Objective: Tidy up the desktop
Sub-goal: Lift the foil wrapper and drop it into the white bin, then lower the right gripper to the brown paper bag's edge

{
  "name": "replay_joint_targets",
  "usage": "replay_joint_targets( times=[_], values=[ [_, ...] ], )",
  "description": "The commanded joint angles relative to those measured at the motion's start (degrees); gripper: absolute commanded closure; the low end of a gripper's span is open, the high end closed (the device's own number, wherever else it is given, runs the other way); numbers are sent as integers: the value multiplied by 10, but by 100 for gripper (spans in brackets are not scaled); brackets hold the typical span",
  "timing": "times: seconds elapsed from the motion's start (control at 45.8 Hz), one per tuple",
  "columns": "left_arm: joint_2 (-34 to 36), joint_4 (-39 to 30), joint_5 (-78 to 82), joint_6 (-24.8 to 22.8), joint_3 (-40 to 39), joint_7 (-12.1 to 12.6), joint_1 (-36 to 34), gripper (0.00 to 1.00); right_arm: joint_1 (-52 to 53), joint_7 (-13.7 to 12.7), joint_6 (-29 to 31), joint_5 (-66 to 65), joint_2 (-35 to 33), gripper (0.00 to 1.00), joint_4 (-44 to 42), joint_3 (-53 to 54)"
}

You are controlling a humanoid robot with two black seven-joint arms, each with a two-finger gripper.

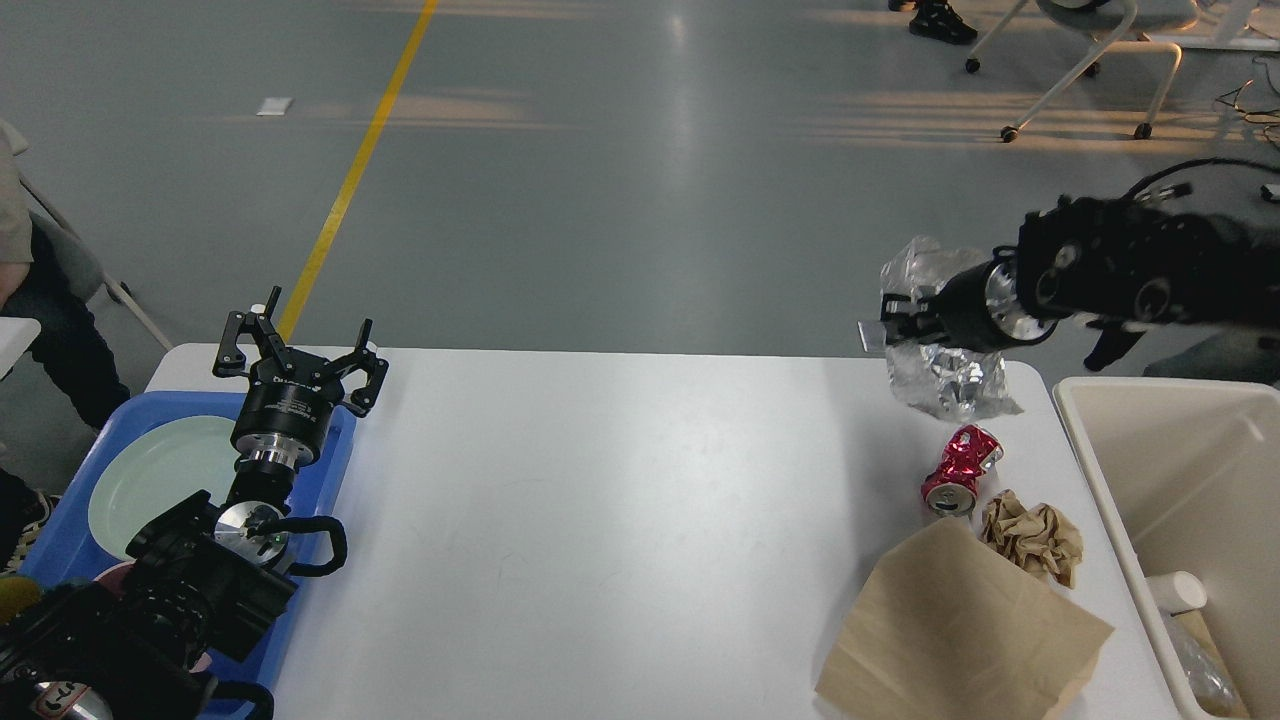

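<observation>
Right claw (pixel 885 330) grasps crumpled clear plastic (pixel 940 375) above the tabletop (pixel 600 500) (a crushed red can (pixel 960 470) lies below it); left claw (pixel 300 345) is released.

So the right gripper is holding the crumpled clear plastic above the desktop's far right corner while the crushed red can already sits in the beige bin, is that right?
Not quite: the head view shows the crushed red can still on the desktop, beside the brown paper ball, not in the beige bin. The right gripper does hold the crumpled clear plastic there.
</observation>
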Motion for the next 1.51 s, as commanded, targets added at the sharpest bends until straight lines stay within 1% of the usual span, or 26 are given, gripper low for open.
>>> replay_joint_targets(
  times=[0.0, 0.109, 0.218, 0.284, 0.35, 0.502, 0.546, 0.568, 0.677, 0.699, 0.743, 0.786, 0.83, 0.852, 0.874, 0.918, 0.961, 1.136, 1.245, 1.311, 1.376, 1.486],
  values=[
    [1, 0, 0, 0, 0, 0, 0, 4, 72, -1, 36, -5, -63, 100, 20, -8],
    [0, 0, 0, 0, 0, 0, 0, 4, 116, -2, 78, -5, -105, 100, 19, -8],
    [0, 0, 0, 0, 0, 0, 0, 4, 115, -3, 78, -10, -117, 100, 7, -22],
    [1, 0, 0, 0, 0, 0, 0, 4, 97, -3, 66, -12, -118, 100, -19, -50],
    [0, 0, 0, 0, 0, 0, 0, 4, 44, -3, 43, -12, -118, 100, -57, -66],
    [1, 0, 0, 0, 0, 0, 0, 4, -132, -3, -22, -10, -116, 100, -181, -66],
    [0, -1, 0, 0, 0, 0, 0, 4, -179, -3, -28, -8, -116, 100, -219, -65],
    [1, 0, 0, 0, 0, 0, 0, 4, -222, -3, -29, -5, -113, 100, -252, -64],
    [0, 0, 0, 0, 0, 0, 0, 4, -318, -3, -33, -2, -111, 100, -321, -42],
    [0, 0, 0, 0, 0, 0, 0, 4, -332, -3, -34, -2, -111, 99, -330, -35],
    [0, 0, 0, 0, 0, 0, 0, 4, -358, -3, -35, -2, -111, 77, -348, -19],
    [0, 0, 0, 0, 0, 0, 0, 4, -383, -2, -37, -2, -110, 51, -369, -2],
    [1, 0, 0, 0, 0, 0, 0, 4, -408, -2, -46, -2, -105, 28, -392, 13],
    [1, 0, 0, 0, 0, 0, 0, 4, -419, -2, -53, -2, -102, 19, -401, 19],
    [1, 0, 0, 0, 0, 0, 0, 4, -431, -2, -58, -2, -97, 12, -410, 25],
    [1, 0, 0, 0, 0, 0, 0, 4, -451, -1, -66, -2, -91, 4, -423, 32],
    [0, 0, 0, 0, 0, 0, 0, 4, -465, -1, -69, -2, -88, 1, -429, 35],
    [0, 0, 0, 0, 0, 0, 0, 4, -479, 0, -61, -1, -87, 0, -416, 35],
    [0, 0, 0, 0, 0, 0, 0, 4, -466, 1, -46, -1, -94, 0, -364, 20],
    [0, 0, 0, 0, 0, 0, 0, 4, -434, 1, -33, -1, -106, 0, -333, -7],
    [0, 0, 0, 0, 0, 0, 0, 4, -389, 1, -13, -1, -112, 0, -305, -57],
    [0, 0, 0, 0, 0, 0, 0, 4, -284, 1, 34, 0, -115, 0, -231, -145]
  ],
)
